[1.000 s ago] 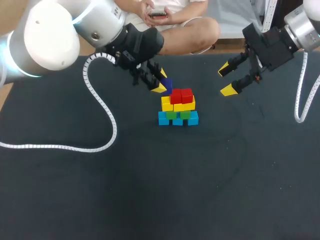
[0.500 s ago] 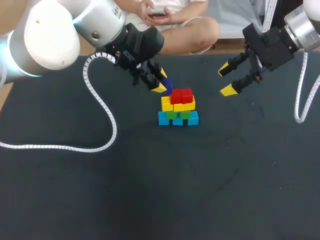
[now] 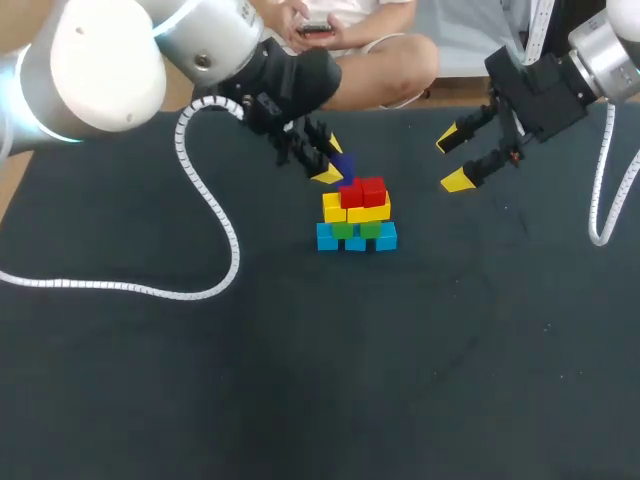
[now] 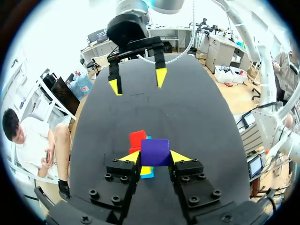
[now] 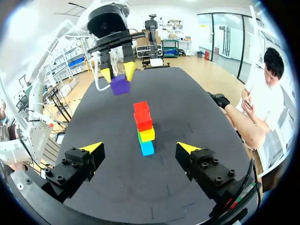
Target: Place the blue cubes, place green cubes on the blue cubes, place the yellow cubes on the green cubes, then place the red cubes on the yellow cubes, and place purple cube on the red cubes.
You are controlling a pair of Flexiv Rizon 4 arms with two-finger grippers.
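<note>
A stack of cubes (image 3: 356, 214) stands mid-table: blue cubes (image 3: 357, 240) at the bottom, green (image 3: 357, 229) on them, yellow (image 3: 356, 210) above, two red cubes (image 3: 363, 191) on top. My left gripper (image 3: 333, 163) is shut on the purple cube (image 3: 343, 166), held in the air just above and left of the red cubes. Between its yellow tips the purple cube (image 4: 155, 151) hides part of the stack (image 4: 139, 140) beyond. My right gripper (image 3: 457, 157) hangs open to the stack's right, nothing between its fingers; it faces the stack (image 5: 144, 127) and the purple cube (image 5: 120, 85).
The black table (image 3: 300, 380) stretches wide in front of the stack. A white coiled cable (image 3: 205, 235) from my left arm lies across the table's left part. My right arm's cable (image 3: 603, 190) hangs at the far right.
My left gripper has carried the purple cube up and to the right, closer to the top of the stack. The right arm has not moved.
</note>
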